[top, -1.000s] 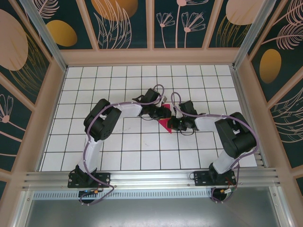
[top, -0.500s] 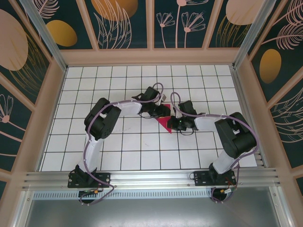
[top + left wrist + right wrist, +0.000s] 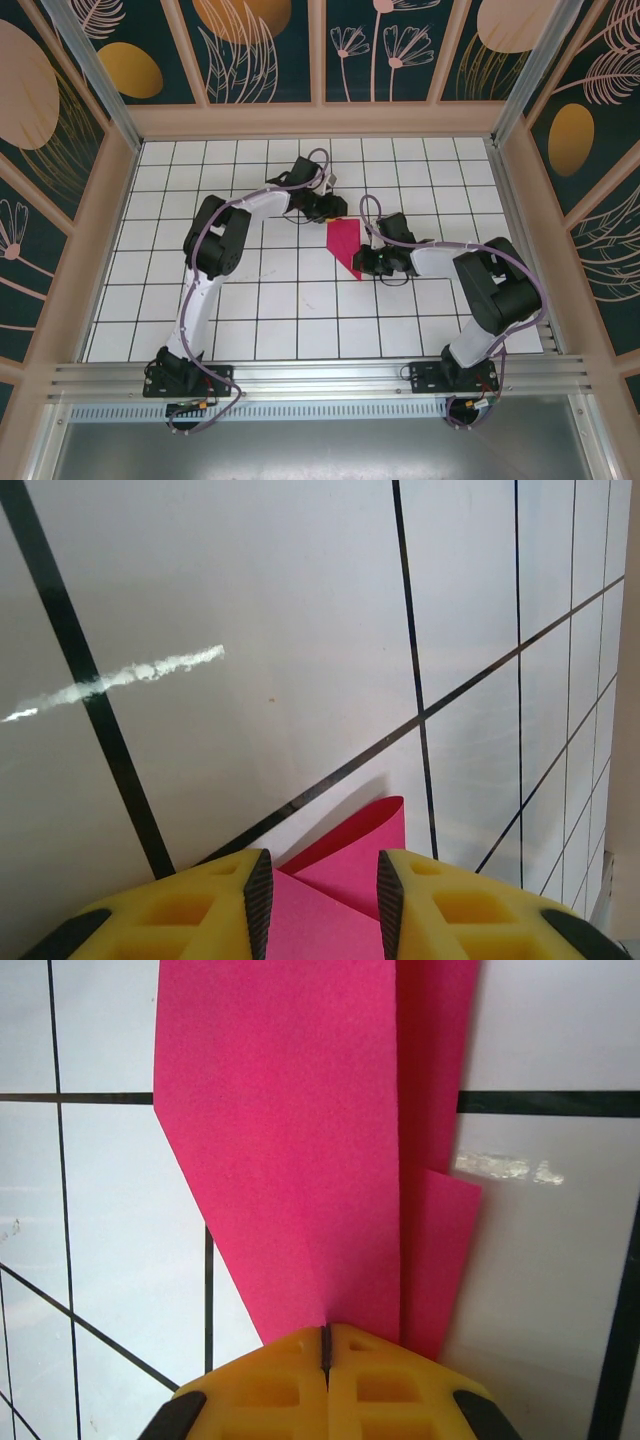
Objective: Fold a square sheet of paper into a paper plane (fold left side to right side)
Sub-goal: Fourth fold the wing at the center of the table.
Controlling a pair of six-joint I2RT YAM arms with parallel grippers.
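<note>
Pink paper (image 3: pixel 344 245) creased, tapering, mid-table. Right gripper (image 3: pixel 327 1338) clamped on narrow end; left gripper (image 3: pixel 321 878) part open, astride far edge.

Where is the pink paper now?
Top view: the pink paper lies mid-table, left end effector at its far edge, right end effector at its near tip.

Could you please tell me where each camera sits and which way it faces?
Top external: above and behind the bases, looking down on the tiled table, left arm, right arm and folded pink paper.
Left wrist: low, looking across the table past the open left jaws.
Right wrist: looking along the paper from the shut right jaws, which pinch its narrow end.
Shared: every view shows the paper.
</note>
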